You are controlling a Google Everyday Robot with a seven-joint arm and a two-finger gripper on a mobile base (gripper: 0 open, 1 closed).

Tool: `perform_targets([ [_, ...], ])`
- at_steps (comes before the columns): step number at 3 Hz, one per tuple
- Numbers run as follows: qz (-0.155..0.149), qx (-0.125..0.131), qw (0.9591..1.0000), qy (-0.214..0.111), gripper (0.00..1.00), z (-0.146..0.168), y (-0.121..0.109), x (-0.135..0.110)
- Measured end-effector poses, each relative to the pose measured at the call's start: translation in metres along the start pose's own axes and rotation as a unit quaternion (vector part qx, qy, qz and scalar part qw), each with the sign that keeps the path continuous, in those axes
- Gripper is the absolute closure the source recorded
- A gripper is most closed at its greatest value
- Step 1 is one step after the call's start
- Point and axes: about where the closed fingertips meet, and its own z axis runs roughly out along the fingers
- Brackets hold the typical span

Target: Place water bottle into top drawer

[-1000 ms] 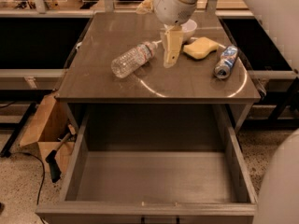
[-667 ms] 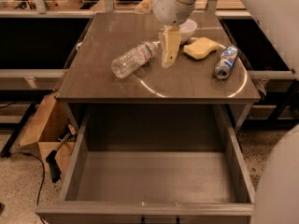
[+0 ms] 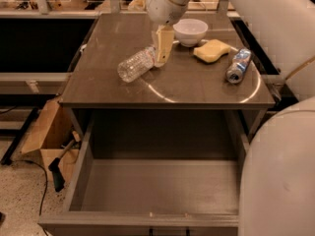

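Camera view, single frame, looking down over the table and the pulled-out drawer.

Water bottle (image 3: 136, 64): lies on its side on the brown table (image 3: 197, 90), left of centre. Its long axis runs diagonally. The base points toward the near left edge and the neck end points up and right, toward the back of the table. The body is clear and ribbed. No label text can be read.

Gripper (image 3: 159, 62): tan, hanging down from the white arm (image 3: 170, 1) above the back of the table. Its tip is at the neck end of the bottle. Whether it is apart, together or clamped on the neck cannot be told from this angle, because the tan parts read as one piece.

Top drawer (image 3: 78, 181): grey, pulled fully out below the table's front edge, with plain flat walls. A dark handle is partly visible at the bottom of its front. The bottle is on the tabletop, not in the drawer.

Other items on the table:
- white bowl (image 3: 191, 31), just behind and right of the gripper
- yellow sponge (image 3: 211, 50), right of the bowl's front
- blue-and-white can (image 3: 238, 65), on its side near the right edge; its print is unreadable

Cardboard box (image 3: 44, 136): on the floor, left of the drawer.
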Motion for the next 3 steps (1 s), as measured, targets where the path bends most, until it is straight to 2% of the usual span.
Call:
perform_targets([
  [1,-0.011,-0.005,0.9998,-0.016,0.0,0.021,-0.013,-0.007],
  [2,-0.007,-0.049,0.9987,0.009,0.0,0.051,-0.012,-0.005],
  [3,0.001,-0.097,0.9946,0.038,0.0,0.084,-0.003,-0.003],
])
